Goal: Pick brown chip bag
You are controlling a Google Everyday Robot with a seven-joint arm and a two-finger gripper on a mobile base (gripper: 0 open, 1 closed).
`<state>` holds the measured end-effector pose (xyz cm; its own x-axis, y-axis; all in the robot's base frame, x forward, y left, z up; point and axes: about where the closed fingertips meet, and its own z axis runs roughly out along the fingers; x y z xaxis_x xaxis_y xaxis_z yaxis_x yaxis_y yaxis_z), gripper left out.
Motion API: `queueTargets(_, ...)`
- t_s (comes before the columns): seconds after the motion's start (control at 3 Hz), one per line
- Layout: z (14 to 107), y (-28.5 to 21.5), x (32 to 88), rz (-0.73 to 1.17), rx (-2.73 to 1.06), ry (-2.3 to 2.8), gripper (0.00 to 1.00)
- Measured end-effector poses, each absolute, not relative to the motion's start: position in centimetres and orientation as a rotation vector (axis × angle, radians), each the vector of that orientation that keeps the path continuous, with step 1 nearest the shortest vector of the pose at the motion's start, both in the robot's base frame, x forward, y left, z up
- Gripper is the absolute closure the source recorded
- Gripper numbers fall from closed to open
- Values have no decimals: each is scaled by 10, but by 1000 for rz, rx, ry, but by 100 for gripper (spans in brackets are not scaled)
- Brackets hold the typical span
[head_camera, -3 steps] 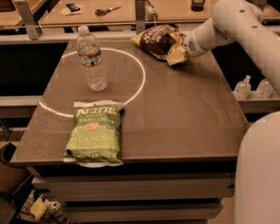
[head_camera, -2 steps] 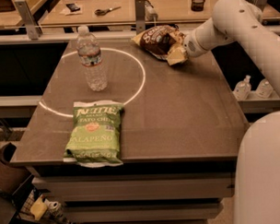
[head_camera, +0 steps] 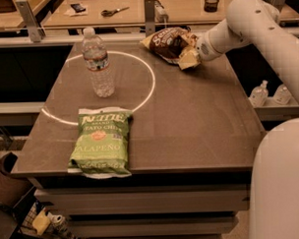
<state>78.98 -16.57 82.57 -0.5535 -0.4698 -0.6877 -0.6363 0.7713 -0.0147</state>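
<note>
The brown chip bag (head_camera: 165, 42) lies at the far edge of the table, right of the middle, with its right end crumpled. My gripper (head_camera: 188, 53) is at that right end, touching the bag, with the white arm reaching in from the right. The bag's right end hides part of the gripper.
A clear water bottle (head_camera: 98, 64) stands upright at the far left. A green jalapeño chip bag (head_camera: 101, 143) lies flat near the front left edge. A white circle is marked on the table (head_camera: 198, 119). Scissors (head_camera: 113, 11) and a small dark cup (head_camera: 211, 3) lie on the counter behind.
</note>
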Motion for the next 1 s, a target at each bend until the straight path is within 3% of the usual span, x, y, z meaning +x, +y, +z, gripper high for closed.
queueTargets(1.0, 827, -166, 790, 308, -820, 2260, 100)
